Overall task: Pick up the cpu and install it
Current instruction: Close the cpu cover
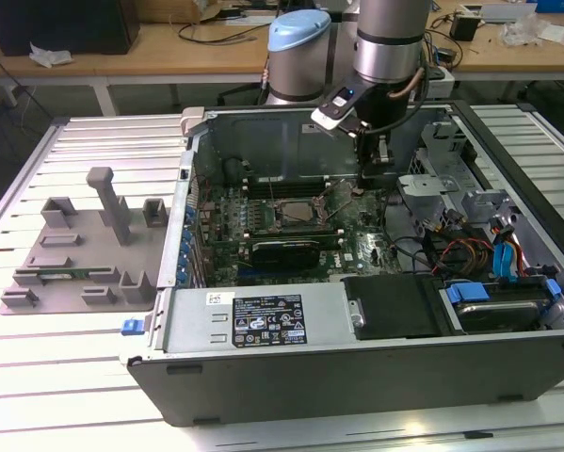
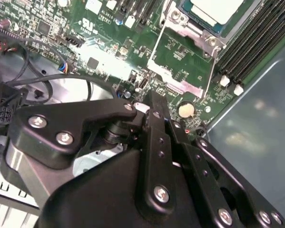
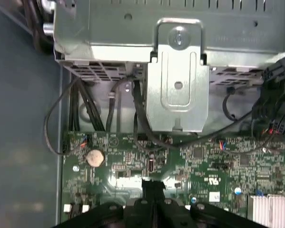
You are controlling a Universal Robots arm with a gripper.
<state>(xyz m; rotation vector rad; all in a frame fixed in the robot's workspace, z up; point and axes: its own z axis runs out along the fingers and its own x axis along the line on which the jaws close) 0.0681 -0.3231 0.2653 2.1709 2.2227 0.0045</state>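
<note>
In the upper middle of the exterior view the arm reaches down into the open computer case (image 1: 357, 372), which lies on its side on the slatted metal worktop (image 1: 93, 377). The gripper (image 1: 374, 175) hangs just above the green motherboard (image 1: 263, 235), close to the case's rear wall and to the exterior view's right of the black-framed socket (image 1: 296, 209). The cpu (image 2: 212, 9) is not in the jaws: in the second wrist view its silvery top plate with a pale rim sits within the socket, apart from the gripper, with a bright metal frame (image 2: 180, 59) lying beside it over the board and the dark memory slots (image 2: 256, 42) running alongside. In the first wrist view the gripper (image 3: 152, 187) shows as one narrow black tip, the jaws apparently pressed together with nothing between them. A round coin cell (image 3: 95, 157) lies on the board near that tip, and beyond it stands a folded sheet-metal bracket (image 3: 178, 80) with black cables (image 3: 52, 123) looping past it. At the exterior view's left a grey fixture tray (image 1: 74, 250) with upright holders rests on the worktop beside the case.
</note>
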